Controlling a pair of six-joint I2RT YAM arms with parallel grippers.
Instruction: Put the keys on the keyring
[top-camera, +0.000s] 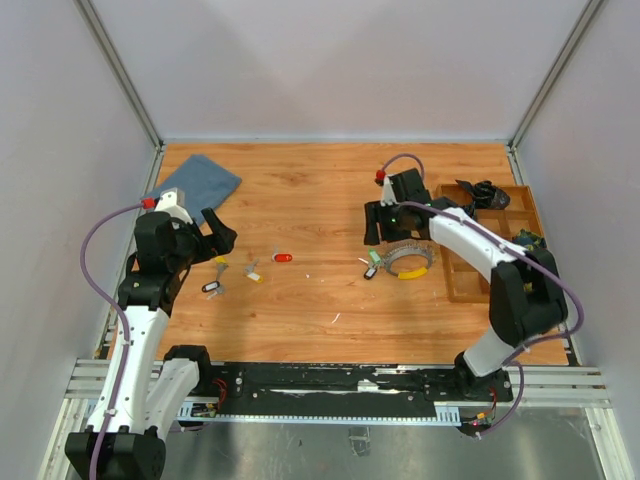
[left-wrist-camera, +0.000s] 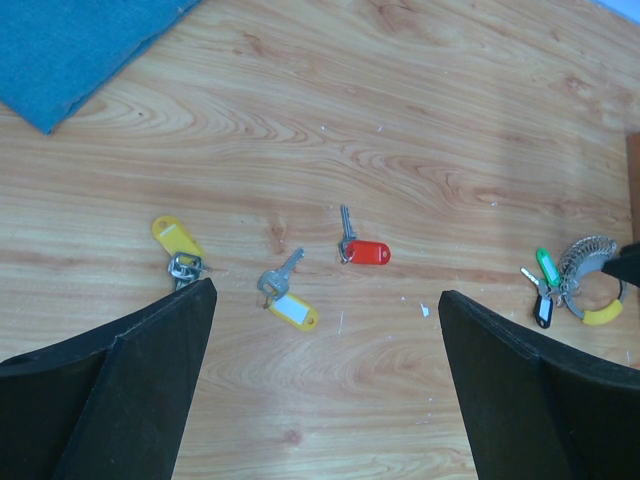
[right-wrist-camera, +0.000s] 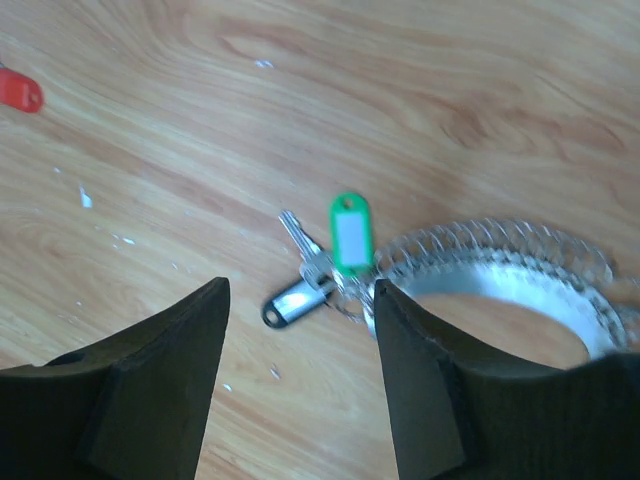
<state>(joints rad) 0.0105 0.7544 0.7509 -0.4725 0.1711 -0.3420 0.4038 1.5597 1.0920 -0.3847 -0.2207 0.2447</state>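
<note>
Several keys (top-camera: 252, 270) lie flat and scattered on the table (top-camera: 330, 190) at the left centre of the overhead view. None of these is on the keyring (top-camera: 408, 262), which rests well apart at the right centre, just beside a wooden tray (top-camera: 448, 275). Trouble looks likeliest at the pick-up: the keys are thin and hug the wood, so a claw closing from above could skid off the metal, scrape the table or flick a key away.

The left arm is folded, its wrist tipped down. The left claw (left-wrist-camera: 325, 292) hangs released and empty, with dark fingers (left-wrist-camera: 150, 370) spread wide at the bottom of its wrist view. A yellow-tagged key (left-wrist-camera: 290, 302) lies in the gap between their tips and a red-tagged key (left-wrist-camera: 365, 252) just above.

The right arm reaches up and left from its base at the lower right, wrist pitched down over the ring's left edge. The right claw (right-wrist-camera: 300, 290) is also released and holds nothing. A black-tagged key (right-wrist-camera: 290, 305) lies between its fingertips, with a green tag (right-wrist-camera: 350, 232) just above. Closing there would probably pinch tags rather than wire, and could drag the ring. Where the ring opens cannot be made out.
</note>
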